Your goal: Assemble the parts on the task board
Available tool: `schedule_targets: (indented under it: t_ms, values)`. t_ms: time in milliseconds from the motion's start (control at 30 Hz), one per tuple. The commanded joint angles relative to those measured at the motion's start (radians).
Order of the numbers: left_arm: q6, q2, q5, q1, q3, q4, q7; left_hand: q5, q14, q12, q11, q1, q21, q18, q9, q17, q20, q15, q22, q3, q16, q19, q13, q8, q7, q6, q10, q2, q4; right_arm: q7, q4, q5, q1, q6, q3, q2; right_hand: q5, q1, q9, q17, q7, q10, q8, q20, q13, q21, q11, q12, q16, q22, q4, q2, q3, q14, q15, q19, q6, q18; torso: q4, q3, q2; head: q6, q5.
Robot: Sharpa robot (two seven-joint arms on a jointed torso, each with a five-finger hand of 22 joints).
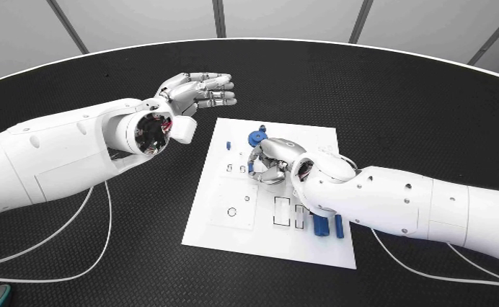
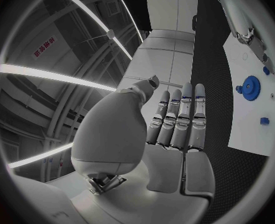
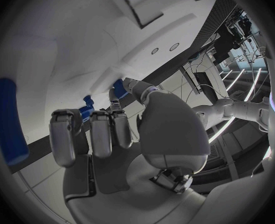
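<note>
The white task board [image 1: 223,231] lies in the middle of the black table. A blue gear [image 1: 256,138] stands near its far end, with a small blue peg [image 1: 228,145] to its left; the left wrist view shows the gear [image 2: 251,88] and the peg [image 2: 264,120] too. Two blue bars [image 1: 329,226] lie at the board's near right. My right hand [image 1: 272,161] hovers low over the board just in front of the gear, fingers [image 3: 90,132] curled in, and I hold another small blue peg between thumb and index finger. Blue [image 3: 85,109] shows past the fingertips. My left hand [image 1: 197,91] is raised left of the board, fingers straight, holding nothing.
Rectangular slots [image 1: 283,210] and small holes [image 1: 232,212] are cut into the board's near half. White cables [image 1: 89,246] trail over the table under my left arm. The round table's far edge [image 1: 249,39] curves behind the hands.
</note>
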Motion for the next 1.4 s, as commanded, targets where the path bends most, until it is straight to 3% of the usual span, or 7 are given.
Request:
schedule_targets:
  t_ms: [33, 667, 900, 1233, 1400]
  values:
    - [0.001, 0.000, 0.000, 0.000, 0.000, 0.000, -0.001, 0.001, -0.001, -0.005, 0.004, -0.011, -0.005, 0.012, -0.002, 0.001, 0.005, 0.001, -0.001, 0.007, -0.003, -0.001, 0.000, -0.006, 0.028, -0.002, 0.006, 0.000, -0.001, 0.001, 0.000, 0.000, 0.000, 0.001, 0.000, 0.000, -0.005, -0.014, -0.005, 0.233, 0.002, 0.060, -0.008, 0.010, 0.215, 0.003, 0.012, -0.006, -0.003, 0.264, -0.006, -0.011, -0.002, 0.097, 0.009, 0.106, -0.013, -0.015, 0.0001, -0.0001, 0.000, -0.001, -0.001]
    - [0.003, 0.001, 0.000, 0.000, 0.000, -0.001, -0.005, 0.001, -0.001, -0.005, 0.004, -0.011, -0.005, 0.012, -0.002, 0.001, 0.005, 0.001, -0.001, 0.007, -0.003, -0.001, 0.000, -0.006, 0.028, -0.002, 0.006, 0.000, -0.001, 0.009, 0.000, 0.000, 0.000, 0.007, 0.000, 0.001, 0.000, -0.036, -0.013, 0.229, 0.012, 0.050, -0.025, 0.019, 0.204, -0.001, 0.021, -0.020, -0.005, 0.259, -0.005, -0.036, -0.016, 0.096, 0.018, 0.103, -0.036, -0.014, 0.0000, 0.0006, -0.001, -0.005, -0.003]
    - [0.003, 0.002, 0.000, 0.000, 0.000, -0.003, -0.005, 0.001, -0.001, -0.005, 0.004, -0.011, -0.005, 0.012, -0.002, 0.001, 0.005, 0.001, -0.001, 0.007, -0.003, -0.001, 0.000, -0.006, 0.028, -0.002, 0.006, 0.000, -0.001, 0.015, 0.001, 0.000, 0.000, -0.003, 0.000, 0.000, -0.001, -0.056, -0.024, 0.224, 0.022, 0.023, -0.050, 0.028, 0.177, -0.007, 0.031, -0.052, -0.007, 0.252, 0.000, -0.064, -0.041, 0.094, 0.026, 0.098, -0.079, -0.011, -0.0002, 0.0004, 0.000, -0.005, -0.003]
    - [0.005, 0.003, 0.000, 0.000, 0.000, -0.005, -0.005, 0.001, -0.001, -0.005, 0.004, -0.011, -0.005, 0.012, -0.002, 0.001, 0.005, 0.001, -0.001, 0.007, -0.003, -0.001, 0.000, -0.006, 0.028, -0.002, 0.006, 0.000, -0.001, 0.025, 0.017, 0.000, 0.000, -0.042, 0.000, -0.013, -0.017, -0.060, -0.035, 0.218, 0.031, 0.000, -0.072, 0.035, 0.156, -0.017, 0.040, -0.078, -0.010, 0.240, 0.004, -0.079, -0.073, 0.093, 0.034, 0.091, -0.120, -0.008, 0.0004, 0.0004, 0.000, -0.004, -0.005]
    - [0.008, 0.003, 0.000, 0.000, 0.000, -0.008, -0.007, 0.001, -0.001, -0.006, 0.005, -0.014, -0.005, 0.012, -0.002, 0.002, 0.005, 0.002, -0.002, 0.009, -0.004, -0.001, 0.000, -0.006, 0.028, -0.002, 0.005, 0.000, -0.003, 0.046, 0.059, 0.000, 0.000, -0.089, 0.000, -0.045, -0.021, -0.052, -0.040, 0.219, 0.035, -0.004, -0.079, 0.038, 0.152, -0.017, 0.043, -0.082, -0.009, 0.241, 0.004, -0.080, -0.090, 0.093, 0.037, 0.092, -0.134, -0.008, -0.0007, 0.0007, -0.002, -0.003, -0.006]
